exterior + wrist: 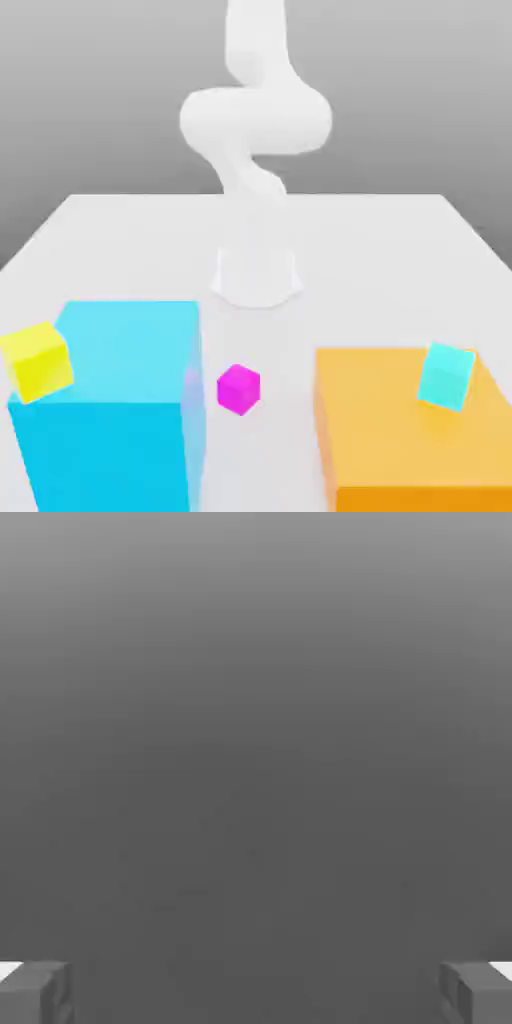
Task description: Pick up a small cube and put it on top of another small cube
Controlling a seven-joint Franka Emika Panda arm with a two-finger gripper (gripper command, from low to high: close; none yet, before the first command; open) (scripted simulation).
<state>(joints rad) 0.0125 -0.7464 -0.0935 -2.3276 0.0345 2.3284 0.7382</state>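
A small magenta cube (239, 389) rests on the white table (400, 260), between the big cyan block (115, 410) and the big orange block (420, 430). The white arm (255, 120) rises from its base (258, 275) behind the cube and runs up out of the exterior view. In the hand view my gripper (256, 992) is open: its two grey fingertips (35, 992) stand far apart with nothing between them, facing a plain grey background.
A yellow cube (38, 361) sits tilted at the cyan block's near-left top corner. A light cyan cube (446, 375) lies tilted on the orange block. Both big blocks flank the magenta cube closely.
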